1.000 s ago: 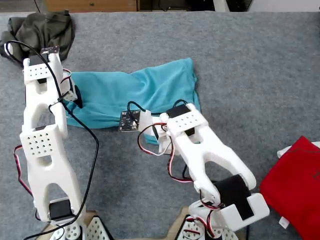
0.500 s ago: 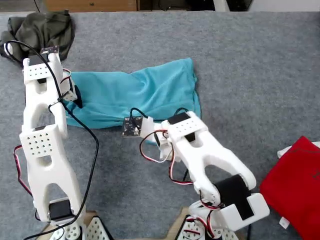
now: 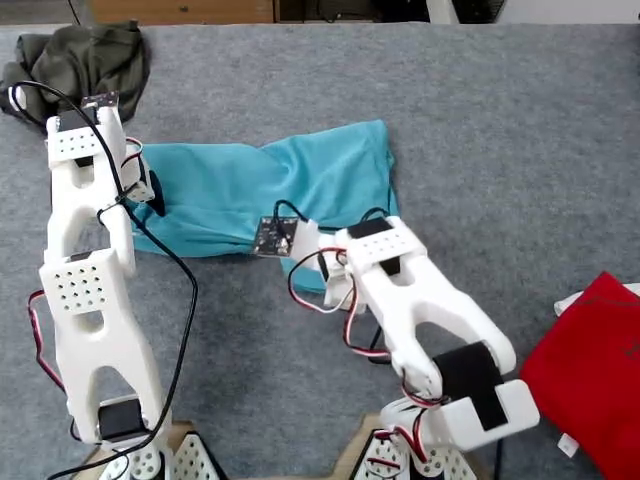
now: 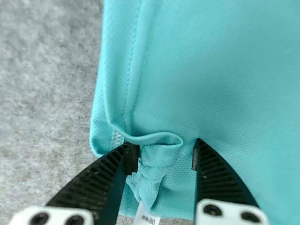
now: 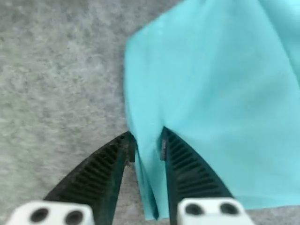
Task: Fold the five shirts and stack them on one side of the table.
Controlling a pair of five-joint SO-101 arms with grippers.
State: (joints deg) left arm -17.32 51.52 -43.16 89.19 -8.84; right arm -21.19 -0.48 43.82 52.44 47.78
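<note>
1. A teal knit shirt (image 3: 270, 185) lies spread in a long band across the middle of the grey carpeted counter (image 3: 500, 130), part-folded, with its near edge doubled over.
2. The left pincer (image 4: 161, 150) sits at the shirt's left end. Its jaws stand well apart, one on each side of a small puckered fold of the hem. One jaw touches the cloth, and there is a narrow gap at the other.
3. In the high view the left pincer (image 3: 150, 190) is low over the shirt's left end, beneath its white wrist.
4. The right pincer (image 5: 145, 138) is at the shirt's near edge, toward the right end. Its jaws are drawn nearly together and pinch the doubled edge of the cloth.
5. A crumpled olive-green shirt (image 3: 85, 55) lies at the counter's far left corner, apart from the teal one.
6. A folded red shirt (image 3: 595, 350) rests at the near right edge of the counter.
</note>
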